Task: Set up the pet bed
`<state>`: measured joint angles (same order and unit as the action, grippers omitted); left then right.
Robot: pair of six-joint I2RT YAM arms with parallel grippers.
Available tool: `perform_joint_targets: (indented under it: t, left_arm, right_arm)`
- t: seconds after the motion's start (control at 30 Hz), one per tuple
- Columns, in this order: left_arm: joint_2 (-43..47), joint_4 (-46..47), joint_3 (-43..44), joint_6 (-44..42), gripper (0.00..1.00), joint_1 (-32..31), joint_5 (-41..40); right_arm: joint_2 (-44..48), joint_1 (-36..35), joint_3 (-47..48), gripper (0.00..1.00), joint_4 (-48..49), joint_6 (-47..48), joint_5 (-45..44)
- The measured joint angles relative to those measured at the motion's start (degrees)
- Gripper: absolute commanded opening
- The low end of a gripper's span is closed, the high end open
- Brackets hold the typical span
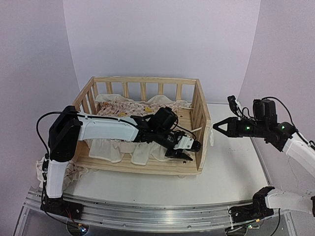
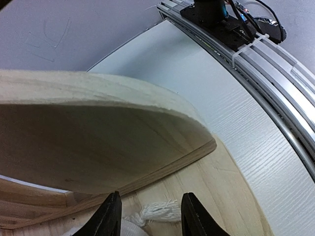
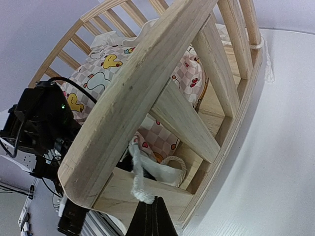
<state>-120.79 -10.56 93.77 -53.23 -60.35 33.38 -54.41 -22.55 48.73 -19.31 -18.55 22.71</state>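
While the left claw (image 2: 150, 199) gapes and the right claw (image 3: 153, 205) is clenched, the cushion (image 1: 117, 108) overhangs its pine frame (image 1: 147, 79).

Both arms are built alike: smooth white shells on the long links, chunky matte-black housings at the joints. The left arm (image 1: 106, 127) has a thin black cable (image 1: 42, 129) looping off its shoulder block and more black wiring bunched near the wrist. The left gripper (image 2: 151, 196) has two black, tapered fingers (image 2: 110, 216) and a small white block behind them. The right arm (image 1: 301, 147) has small green lights (image 1: 246, 129) on its black wrist section and a black lead (image 1: 284, 105) curving over it. The right gripper (image 1: 217, 127) is black and wedge-shaped. The right base (image 2: 211, 12) is a black block with thin wires and a white tie (image 2: 246, 49) beside it.
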Motion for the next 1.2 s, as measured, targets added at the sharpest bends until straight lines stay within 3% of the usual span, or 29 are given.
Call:
perform_joint_targets:
  t: [0.4, 0.67, 0.77, 0.87, 1.0, 1.2]
  left_arm:
    - [-4.29, -3.79, 5.18, 9.5, 0.49, 0.42, -1.12]
    - [-4.13, -9.72, 5.93, 9.51, 0.47, 0.78, -2.73]
    - [-4.11, -11.0, 6.39, 8.81, 0.38, 0.78, -3.16]
    - [-4.11, -12.09, 6.69, 7.77, 0.18, 0.71, -3.69]
    - [-4.11, -11.93, 6.66, 5.93, 0.02, 0.69, -5.59]
    - [-3.48, -9.97, 5.19, 5.11, 0.0, 0.67, -6.14]
  right_arm:
    - [-0.17, -0.02, -0.05, 0.0, -0.02, -0.02, 0.01]
    - [-0.13, -0.02, -0.66, 0.0, -0.07, -0.04, -0.01]
    - [-0.11, -0.02, -0.66, 0.0, -0.04, -0.04, 0.01]
    - [-0.08, -0.01, -0.66, 0.0, -0.03, -0.08, 0.01]
    - [0.39, 0.0, -0.66, 0.0, -0.04, -0.22, -0.01]
    - [0.92, -0.02, -0.66, 0.0, -0.04, -0.41, -0.1]
